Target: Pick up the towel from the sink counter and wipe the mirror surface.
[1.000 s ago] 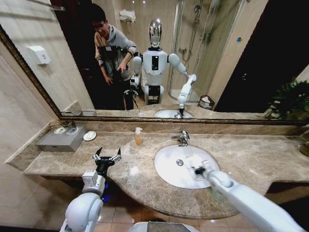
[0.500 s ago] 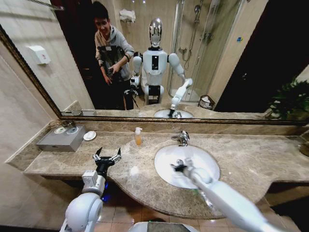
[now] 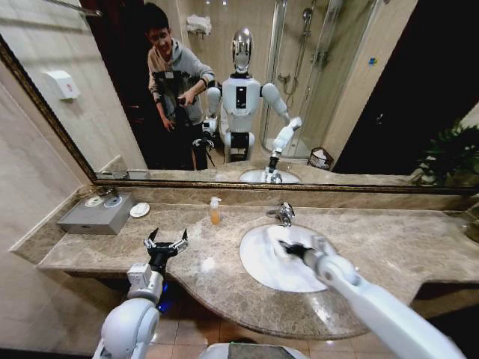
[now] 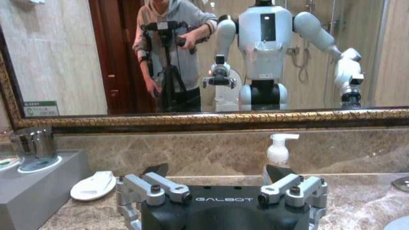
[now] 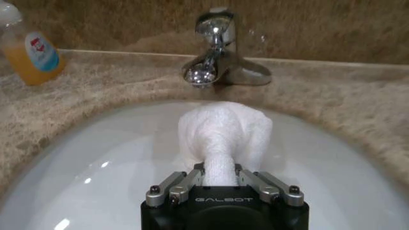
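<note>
Right wrist view: right claw [image 5: 219,173] pinches towel [image 5: 223,134] above basin [image 5: 96,158], faucet [image 5: 214,52] at 12 o'clock, snag risk; left claw [image 3: 166,243] spread, idle over worktop [image 3: 389,239]

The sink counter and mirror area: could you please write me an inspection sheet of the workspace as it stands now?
Surface: sink counter, mottled marble, with white basin and chrome faucet.
Job's things: towel, rumpled white wad, clamped in the right gripper over the basin, in front of the faucet; mirror along the back wall.
Clutter: soap bottle, soap dish, grey tray with cups.
Grippers: right shut on towel; left gripper open, above the counter's left part.
Cables: nothing seen.
Surroundings: wall dispenser, plant.
</note>
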